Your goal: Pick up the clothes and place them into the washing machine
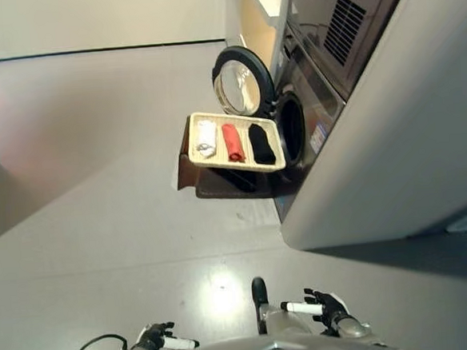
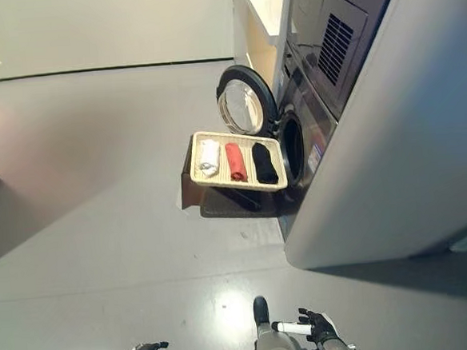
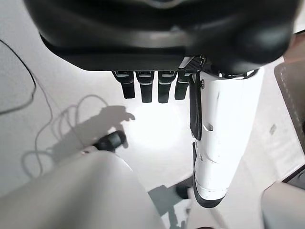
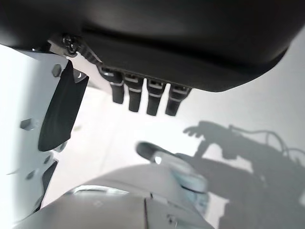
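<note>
A shallow wicker basket (image 1: 194,126) rests on a low dark brown box (image 1: 218,184) beside the washing machine (image 1: 313,105). In it lie a white cloth (image 1: 205,138), a red cloth (image 1: 232,142) and a black cloth (image 1: 260,143), side by side. The machine's round door (image 1: 241,81) stands open, and the dark drum opening (image 1: 292,128) is just right of the basket. My left hand (image 1: 153,338) and right hand (image 1: 327,306) hang low, far from the basket, both open and empty. The left wrist view shows the left hand's straight fingers (image 3: 147,87), the right wrist view the right hand's fingers (image 4: 143,95).
A tall grey cabinet (image 1: 391,132) stands on the right, next to the washing machine. Grey floor (image 1: 98,192) stretches between me and the basket. A pale wall (image 1: 86,21) runs along the back.
</note>
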Controlling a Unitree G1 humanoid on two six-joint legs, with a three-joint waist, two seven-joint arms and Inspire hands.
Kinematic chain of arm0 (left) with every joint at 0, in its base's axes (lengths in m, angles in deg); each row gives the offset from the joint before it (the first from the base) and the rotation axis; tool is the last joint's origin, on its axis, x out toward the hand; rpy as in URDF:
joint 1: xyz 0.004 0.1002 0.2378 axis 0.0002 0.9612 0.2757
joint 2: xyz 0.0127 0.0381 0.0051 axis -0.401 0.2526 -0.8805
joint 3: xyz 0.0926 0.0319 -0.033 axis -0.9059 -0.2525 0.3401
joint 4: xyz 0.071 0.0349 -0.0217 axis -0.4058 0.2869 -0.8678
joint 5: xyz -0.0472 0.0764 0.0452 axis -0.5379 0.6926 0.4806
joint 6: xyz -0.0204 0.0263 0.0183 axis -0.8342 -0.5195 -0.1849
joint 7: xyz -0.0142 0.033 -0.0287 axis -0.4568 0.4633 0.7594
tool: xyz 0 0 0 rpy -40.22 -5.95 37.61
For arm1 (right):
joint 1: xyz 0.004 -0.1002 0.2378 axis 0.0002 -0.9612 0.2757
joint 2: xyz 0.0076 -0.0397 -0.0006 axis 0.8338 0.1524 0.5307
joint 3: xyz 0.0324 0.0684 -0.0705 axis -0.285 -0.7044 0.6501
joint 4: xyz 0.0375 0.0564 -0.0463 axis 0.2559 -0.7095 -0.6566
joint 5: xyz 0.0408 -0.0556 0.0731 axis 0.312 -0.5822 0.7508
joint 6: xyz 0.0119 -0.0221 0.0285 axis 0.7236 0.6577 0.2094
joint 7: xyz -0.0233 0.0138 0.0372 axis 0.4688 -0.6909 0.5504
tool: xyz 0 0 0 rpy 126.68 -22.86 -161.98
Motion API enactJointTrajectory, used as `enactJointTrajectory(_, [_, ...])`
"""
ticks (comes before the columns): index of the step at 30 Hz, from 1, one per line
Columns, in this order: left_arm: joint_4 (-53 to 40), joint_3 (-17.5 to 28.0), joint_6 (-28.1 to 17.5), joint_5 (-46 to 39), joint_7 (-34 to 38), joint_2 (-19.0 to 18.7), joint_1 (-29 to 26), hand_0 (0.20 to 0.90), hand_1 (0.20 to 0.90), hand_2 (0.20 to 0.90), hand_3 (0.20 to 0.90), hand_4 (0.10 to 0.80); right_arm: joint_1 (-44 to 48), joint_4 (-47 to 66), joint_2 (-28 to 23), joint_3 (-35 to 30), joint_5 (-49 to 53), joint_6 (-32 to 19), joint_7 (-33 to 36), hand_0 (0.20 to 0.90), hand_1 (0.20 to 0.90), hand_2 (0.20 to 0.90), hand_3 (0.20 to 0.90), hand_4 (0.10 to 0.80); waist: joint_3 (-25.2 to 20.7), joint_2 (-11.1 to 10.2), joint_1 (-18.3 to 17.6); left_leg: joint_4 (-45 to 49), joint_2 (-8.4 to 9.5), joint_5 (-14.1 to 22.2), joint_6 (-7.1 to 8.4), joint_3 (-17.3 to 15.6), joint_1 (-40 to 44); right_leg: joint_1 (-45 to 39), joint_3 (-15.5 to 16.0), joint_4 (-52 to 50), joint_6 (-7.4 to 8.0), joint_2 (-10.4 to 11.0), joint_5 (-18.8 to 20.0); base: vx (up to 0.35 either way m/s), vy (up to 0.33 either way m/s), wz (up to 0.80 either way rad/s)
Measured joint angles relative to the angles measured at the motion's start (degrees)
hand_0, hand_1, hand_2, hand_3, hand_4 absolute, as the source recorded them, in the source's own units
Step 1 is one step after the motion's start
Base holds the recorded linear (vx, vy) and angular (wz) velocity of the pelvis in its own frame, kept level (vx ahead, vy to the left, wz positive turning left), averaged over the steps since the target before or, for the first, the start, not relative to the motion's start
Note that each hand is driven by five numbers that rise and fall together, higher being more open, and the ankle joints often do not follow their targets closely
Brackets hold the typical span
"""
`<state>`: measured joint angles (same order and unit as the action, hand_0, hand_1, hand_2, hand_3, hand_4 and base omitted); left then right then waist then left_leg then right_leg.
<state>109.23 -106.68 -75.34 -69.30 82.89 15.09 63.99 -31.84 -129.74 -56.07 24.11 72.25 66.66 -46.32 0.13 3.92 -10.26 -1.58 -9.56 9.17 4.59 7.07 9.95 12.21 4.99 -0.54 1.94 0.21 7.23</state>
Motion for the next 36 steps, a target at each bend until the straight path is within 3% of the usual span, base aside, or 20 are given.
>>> enactJointTrajectory(2, [-0.54,-0.05,-0.44,-0.95,0.04,0.84,-0.22,0.900,0.900,0.900,0.900,0.800,0.11,0.27,-0.38,-0.10,-0.84,0.10,-0.07,0.900,0.900,0.900,0.900,0.800,-1.12,-1.10,1.21,7.27,0.47,-1.01,2.21,-0.06,-2.12,-1.48,0.08,-1.31,-1.13,-0.15,-2.61,0.350,-0.292,0.17])
enactJointTrajectory(3, [-0.84,-0.07,-0.27,-1.23,0.01,0.85,-0.38,0.900,0.900,0.900,0.900,0.800,-0.02,1.10,-0.33,-0.85,-0.82,0.06,-0.04,0.900,0.900,0.900,0.900,0.800,-1.60,-1.82,1.63,13.29,0.99,-1.07,2.37,0.39,-4.68,-2.54,0.12,-1.09,-1.47,-0.35,-2.83,0.321,-0.346,0.03])
enactJointTrajectory(5, [-1.05,-1.73,-0.15,-2.35,0.16,0.83,-1.87,0.900,0.900,0.900,0.900,0.800,-0.63,1.35,-0.71,0.27,-0.72,-0.05,0.12,0.900,0.900,0.900,0.900,0.800,-0.97,-4.04,2.26,32.87,2.62,-4.60,6.07,1.20,-13.21,-5.65,0.14,0.67,-3.42,0.26,-2.78,0.315,-0.301,-0.03])
enactJointTrajectory(8, [-1.94,-2.14,-0.59,-3.18,0.30,0.65,-3.49,0.900,0.900,0.900,0.900,0.800,0.65,0.51,-1.35,3.31,-0.56,0.10,0.81,0.900,0.900,0.900,0.900,0.800,0.88,-6.46,4.17,42.48,4.56,-13.01,5.67,0.24,-16.48,-8.88,-1.39,0.59,-4.91,0.78,-3.93,0.366,-0.157,-0.39])
enactJointTrajectory(9, [-2.81,-2.12,-1.09,-3.18,0.52,0.37,-3.93,0.900,0.900,0.900,0.900,0.800,1.30,0.59,-1.40,4.01,-0.39,0.07,1.32,0.900,0.900,0.900,0.900,0.800,1.57,-7.53,5.09,44.16,4.63,-11.52,4.42,-2.23,-18.21,-10.17,-3.65,1.36,-5.65,1.35,-5.55,0.381,-0.029,-0.32])
enactJointTrajectory(11, [-4.05,-2.11,-2.13,-3.20,1.12,0.10,-5.35,0.900,0.900,0.900,0.900,0.800,1.77,0.45,-1.39,4.04,0.25,0.12,1.50,0.900,0.900,0.900,0.900,0.800,3.68,-9.22,6.30,40.65,4.28,-9.39,1.90,-6.82,-21.63,-12.87,-4.89,2.84,-5.99,2.56,-6.16,0.427,0.048,-0.12])
enactJointTrajectory(14, [-5.73,-1.66,-2.81,-3.19,1.52,0.10,-5.54,0.900,0.900,0.900,0.900,0.800,2.12,0.09,-1.69,4.08,0.28,0.04,2.34,0.900,0.900,0.900,0.900,0.800,5.06,-8.18,8.13,23.02,2.75,-9.70,2.13,-7.79,-23.41,-16.12,-6.53,5.11,-5.41,2.27,-6.68,0.422,0.109,-0.30])
enactJointTrajectory(17, [-5.34,0.07,-2.40,-3.59,1.72,0.65,-5.11,0.900,0.900,0.900,0.900,0.800,2.39,-0.27,-2.69,4.87,0.25,0.00,2.37,0.900,0.900,0.900,0.900,0.800,5.47,-3.12,10.12,-1.69,1.28,-14.24,3.44,-5.97,-23.59,-19.27,-8.54,5.57,-3.35,0.44,-9.16,0.526,0.125,-0.46])
enactJointTrajectory(19, [-4.98,0.77,-2.33,-4.75,2.09,0.56,-4.94,0.900,0.900,0.900,0.900,0.800,1.85,-1.69,-2.43,5.26,0.24,0.00,2.25,0.900,0.900,0.900,0.900,0.800,5.12,-2.24,11.25,-2.88,1.83,-14.83,3.37,-5.88,-23.20,-21.17,-10.29,5.35,-1.60,0.53,-10.80,0.446,0.172,-0.63])
enactJointTrajectory(20, [-5.02,0.69,-2.36,-4.51,2.29,0.59,-4.24,0.900,0.900,0.900,0.900,0.800,0.95,-2.14,-2.71,5.52,0.20,-0.06,2.24,0.900,0.900,0.900,0.900,0.800,3.95,-1.20,11.81,0.57,1.87,-13.15,1.86,-6.56,-22.71,-22.81,-11.80,5.52,-0.05,0.75,-12.80,0.573,0.259,-0.96])
enactJointTrajectory(21, [-4.83,0.85,-2.20,-4.80,2.04,0.16,-3.83,0.900,0.900,0.900,0.900,0.800,0.63,-2.37,-2.24,5.57,0.19,0.02,2.26,0.900,0.900,0.900,0.900,0.800,3.25,-1.73,12.45,0.73,2.85,-16.90,-0.84,-6.49,-21.73,-23.54,-13.20,5.59,0.51,2.12,-13.94,0.369,0.210,-1.18])
enactJointTrajectory(23, [-4.83,0.83,-2.13,-4.19,2.21,-1.95,-3.80,0.900,0.900,0.900,0.900,0.800,-0.20,-3.43,-0.51,5.68,0.14,-0.11,1.76,0.900,0.900,0.900,0.900,0.800,1.53,-5.89,12.71,0.75,7.36,-16.38,-2.69,-7.26,-19.79,-23.53,-15.36,4.24,3.00,6.82,-14.98,0.264,0.176,-0.94])
enactJointTrajectory(24, [-4.80,0.64,-1.98,-4.14,2.21,-3.13,-3.71,0.900,0.900,0.900,0.900,0.800,0.04,-3.46,0.26,5.51,0.16,-0.19,1.50,0.900,0.900,0.900,0.900,0.800,1.26,-7.09,12.44,0.20,8.97,-17.31,-5.14,-7.30,-18.39,-23.22,-15.07,2.28,4.64,8.14,-15.26,0.204,0.131,-0.46])
enactJointTrajectory(25, [-4.05,0.32,-1.90,-4.01,2.14,-3.40,-3.62,0.900,0.900,0.900,0.900,0.800,-0.71,-3.67,0.66,5.19,0.18,-0.17,1.25,0.900,0.900,0.900,0.900,0.800,1.08,-7.48,11.77,-0.45,9.84,-17.46,-5.76,-7.25,-17.16,-22.41,-14.47,-0.30,5.11,8.83,-15.75,0.196,0.119,-0.14])
enactJointTrajectory(28, [-4.21,-0.08,-2.02,-3.27,2.09,-3.90,-4.49,0.900,0.900,0.900,0.900,0.800,-1.42,-4.88,0.95,3.69,0.24,0.12,0.95,0.900,0.900,0.900,0.900,0.800,1.23,-7.02,10.96,-1.41,11.25,-16.43,-8.00,-7.27,-15.37,-17.97,-15.17,-12.65,7.89,8.36,-17.06,0.238,0.185,0.10])
enactJointTrajectory(30, [-4.26,-0.95,-1.88,-3.08,2.03,-3.62,-3.61,0.900,0.900,0.900,0.900,0.800,-1.11,-4.84,0.75,0.75,1.00,-0.11,0.99,0.900,0.900,0.900,0.900,0.800,2.10,-5.72,10.37,-1.45,11.59,-14.98,-9.32,-7.76,-13.00,-12.24,-15.84,-27.61,10.16,7.71,-16.23,0.261,0.275,-0.02])
enactJointTrajectory(31, [-4.12,-1.35,-1.85,-3.02,2.02,-3.92,-3.25,0.900,0.900,0.900,0.900,0.800,-1.06,-4.67,0.82,0.49,1.38,-0.18,1.00,0.900,0.900,0.900,0.900,0.800,2.77,-5.03,10.12,-1.66,11.87,-13.99,-10.52,-7.40,-11.86,-8.65,-15.16,-34.23,10.06,7.39,-14.10,0.372,0.287,-0.13])
enactJointTrajectory(32, [-4.02,-1.81,-1.32,-3.03,2.15,-4.01,-3.04,0.900,0.900,0.900,0.900,0.800,-0.66,-3.77,0.72,0.45,1.32,-0.27,1.01,0.900,0.900,0.900,0.900,0.800,3.15,-4.54,10.01,-2.45,11.81,-13.28,-11.50,-7.44,-10.57,-6.29,-13.39,-37.10,8.96,8.07,-14.87,0.423,0.218,-0.15])
enactJointTrajectory(33, [-3.70,-1.98,-0.94,-2.99,2.05,-4.01,-2.63,0.900,0.900,0.900,0.900,0.800,0.31,-3.61,0.76,0.61,1.29,-0.31,1.02,0.900,0.900,0.900,0.900,0.800,3.73,-3.38,9.50,-3.02,11.34,-13.33,-11.69,-7.44,-9.30,-4.54,-8.72,-36.75,6.53,8.57,-16.44,0.360,0.070,-0.12])
enactJointTrajectory(36, [-3.59,-1.98,-0.83,-2.94,1.59,-4.24,-2.09,0.900,0.900,0.900,0.900,0.800,0.16,-2.62,0.75,-0.52,1.36,-0.44,1.00,0.900,0.900,0.900,0.900,0.800,3.88,-2.86,9.08,-3.28,11.09,-12.32,-11.66,-7.74,-8.28,-2.71,-0.62,-23.55,5.53,9.06,-16.66,0.282,-0.006,0.00])
